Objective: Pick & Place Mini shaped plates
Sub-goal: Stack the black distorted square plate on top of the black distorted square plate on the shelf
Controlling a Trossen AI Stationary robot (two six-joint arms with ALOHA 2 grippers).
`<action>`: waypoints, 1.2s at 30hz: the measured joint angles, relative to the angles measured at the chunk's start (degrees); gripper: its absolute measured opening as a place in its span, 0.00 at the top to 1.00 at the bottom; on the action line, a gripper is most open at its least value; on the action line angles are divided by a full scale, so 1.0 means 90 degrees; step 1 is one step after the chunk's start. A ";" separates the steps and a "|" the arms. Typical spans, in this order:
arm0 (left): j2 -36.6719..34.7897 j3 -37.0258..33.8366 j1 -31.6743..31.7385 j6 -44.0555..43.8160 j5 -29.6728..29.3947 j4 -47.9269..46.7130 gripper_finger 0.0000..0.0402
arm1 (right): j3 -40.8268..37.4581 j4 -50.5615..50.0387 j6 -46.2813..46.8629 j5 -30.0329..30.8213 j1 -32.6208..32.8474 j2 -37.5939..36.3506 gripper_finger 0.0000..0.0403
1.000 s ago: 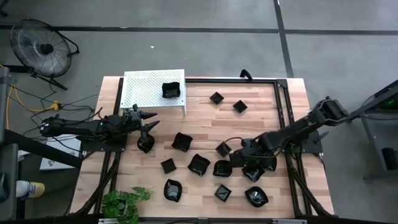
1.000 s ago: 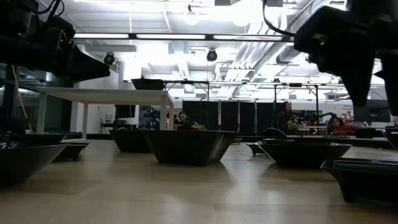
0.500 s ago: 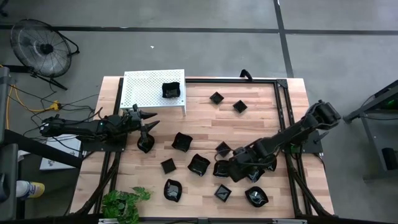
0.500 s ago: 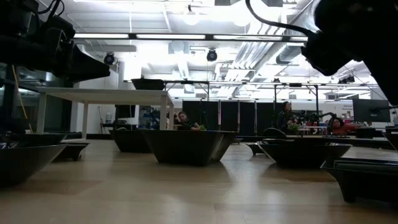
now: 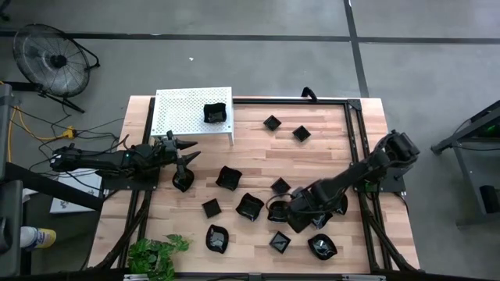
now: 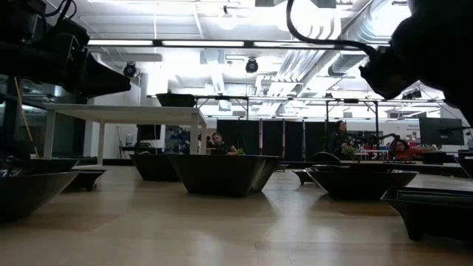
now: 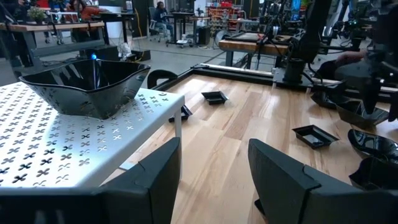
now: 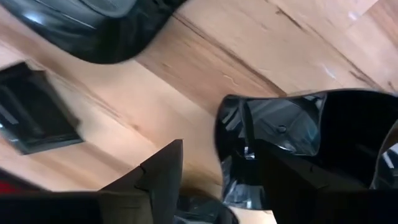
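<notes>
Several mini shaped plates, small, glossy and black, rest on their bases on the wooden table (image 5: 258, 152). One plate (image 5: 215, 113) sits on the white perforated shelf (image 5: 183, 113), which also appears in the left wrist view (image 7: 56, 149). My right gripper (image 5: 287, 215) (image 8: 221, 155) is open, low over a wavy plate (image 5: 276, 209) (image 8: 292, 134) in the near cluster. One finger stands outside that plate's rim and the other over its bowl. My left gripper (image 5: 183, 154) (image 7: 214, 155) waits open near the shelf, beside another plate (image 5: 183, 182). My right gripper comes down at a slant over the wavy plate's rim (image 8: 222, 127), one finger (image 8: 163, 174) outside above the wood and the other (image 8: 298, 186) over the bowl. The plate sits flat on the table. I cannot tell whether a finger touches it.
Other plates lie close around the right gripper (image 5: 250, 207) (image 5: 280, 242) (image 5: 322, 247) (image 5: 280, 186). Two small ones (image 5: 272, 122) (image 5: 301, 133) sit toward the far edge. A plant (image 5: 156, 254) stands at the near left corner. Bare wood shows mid-table, between shelf and cluster.
My right gripper has moved slightly nearer and lower, over the wavy plate. The plates and my left arm have kept still.
</notes>
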 joint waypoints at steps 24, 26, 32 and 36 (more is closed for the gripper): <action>0.0000 0.0000 0.0001 0.0001 0.0002 -0.0001 0.54 | -0.0182 0.0056 -0.1138 0.0725 0.0481 0.0116 0.60; 0.0001 0.0000 -0.0001 0.0000 0.0000 0.0000 0.54 | -0.0182 0.0071 -0.1219 0.0773 0.0566 0.0116 0.62; -0.0001 0.0000 0.0000 0.0001 0.0001 -0.0001 0.54 | -0.0182 0.0076 -0.1272 0.0926 0.0774 0.0147 0.66; 0.0002 0.0000 0.0001 0.0002 0.0002 -0.0002 0.54 | -0.0182 0.0074 -0.1284 0.0935 0.0856 0.0145 0.68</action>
